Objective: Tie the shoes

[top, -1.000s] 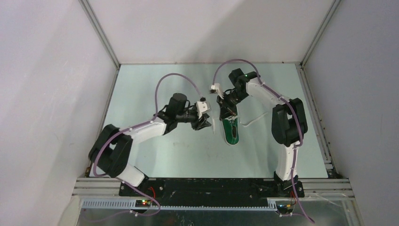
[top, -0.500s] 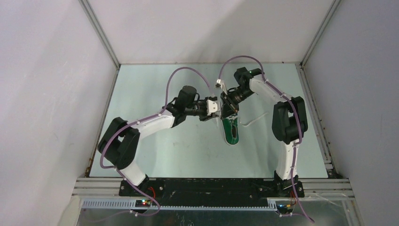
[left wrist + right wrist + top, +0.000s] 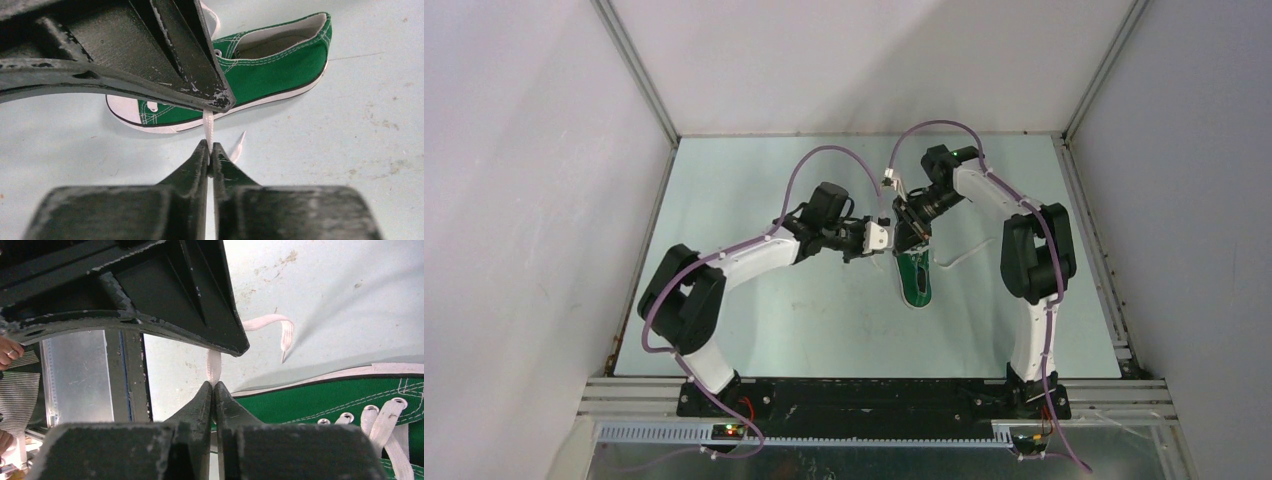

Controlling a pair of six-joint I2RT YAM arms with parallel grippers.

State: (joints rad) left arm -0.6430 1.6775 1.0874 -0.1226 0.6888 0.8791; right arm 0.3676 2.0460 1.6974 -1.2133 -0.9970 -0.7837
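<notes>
Green sneaker (image 3: 914, 280) lies on its sole mid-desk (image 3: 764, 320). Left hand (image 3: 210, 148) pinches tight on one white lace (image 3: 207, 125). Right hand (image 3: 214, 386) clamps the same lace (image 3: 213, 367).

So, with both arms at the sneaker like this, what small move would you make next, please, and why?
Probably open the right gripper, so that the left gripper takes over the lace. Each is shut on a white lace near its loose tip, both on the left lace, close together at the sneaker, with no knot showing.
</notes>
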